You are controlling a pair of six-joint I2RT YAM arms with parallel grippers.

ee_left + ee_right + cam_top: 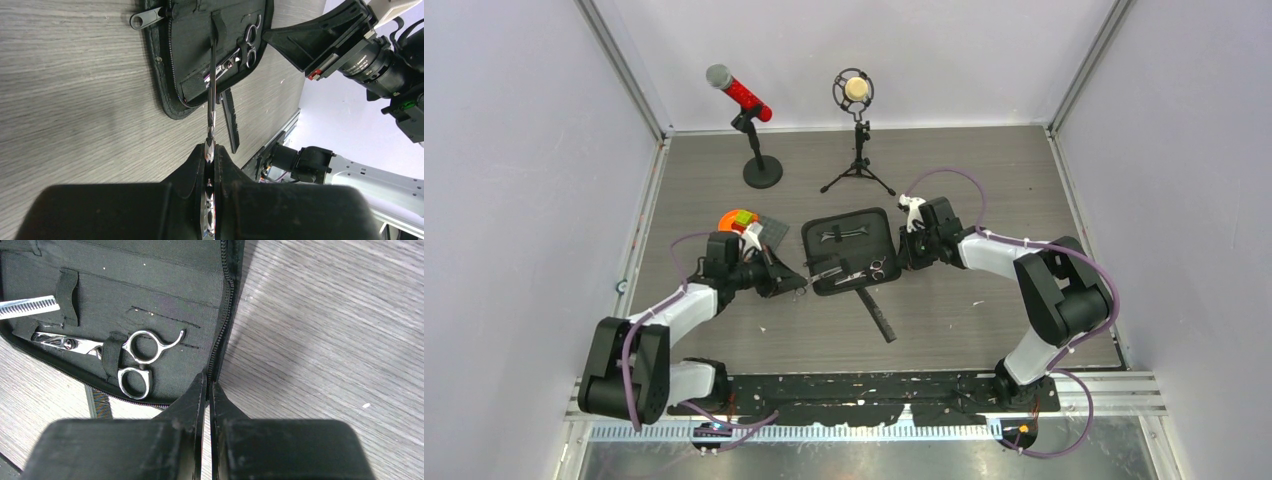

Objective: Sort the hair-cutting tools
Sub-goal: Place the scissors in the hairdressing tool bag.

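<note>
Grey counter (984,180), pale walls (514,150), two microphones (742,95) behind; left claw (210,150) grasps scissors (211,122) at the open case (876,224); right claw (207,382) pinches its edge.

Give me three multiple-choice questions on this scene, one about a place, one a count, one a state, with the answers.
1. Where does the black comb lie?
A) on the table at the zip case's near edge
B) strapped inside the case
C) at the table's back edge

2. How many microphones stand at the back?
A) one
B) two
C) four

3. The left gripper is:
A) open above the comb
B) shut on silver scissors
C) shut on a microphone

Answers:
1 A, the comb lies on the tabletop at the case's near edge.
2 B, one is red and one is cream.
3 B, a silver blade runs out from between its closed fingers.
</note>
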